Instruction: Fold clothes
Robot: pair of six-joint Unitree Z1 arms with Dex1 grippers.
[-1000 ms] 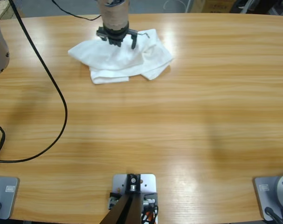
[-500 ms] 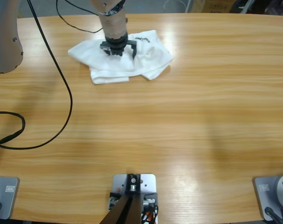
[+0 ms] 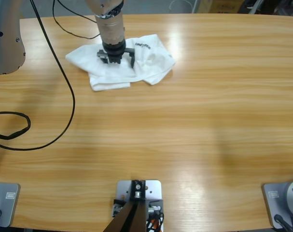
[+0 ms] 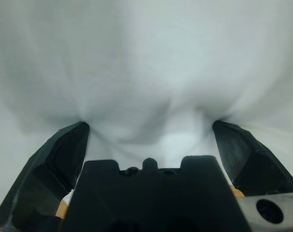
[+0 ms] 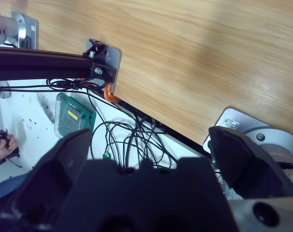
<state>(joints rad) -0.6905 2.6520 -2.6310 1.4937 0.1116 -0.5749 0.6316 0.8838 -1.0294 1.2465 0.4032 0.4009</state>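
High view, near edge: we recorded bare wooden surface (image 3: 185, 135), with a black cable (image 3: 64, 96) looping across its left part. Far side, left of centre: one crumpled white T-shirt (image 3: 151, 65), dark lettering showing by the neck. We noted the left gripper (image 3: 116, 57) pressed down onto its middle, jaws spread wide, tips sunk in the cloth, which bunched between them in the left wrist view. We logged the right gripper (image 5: 148, 145) with jaws open, holding nothing, facing the surface's edge and tangled cables (image 5: 122, 140) below it.
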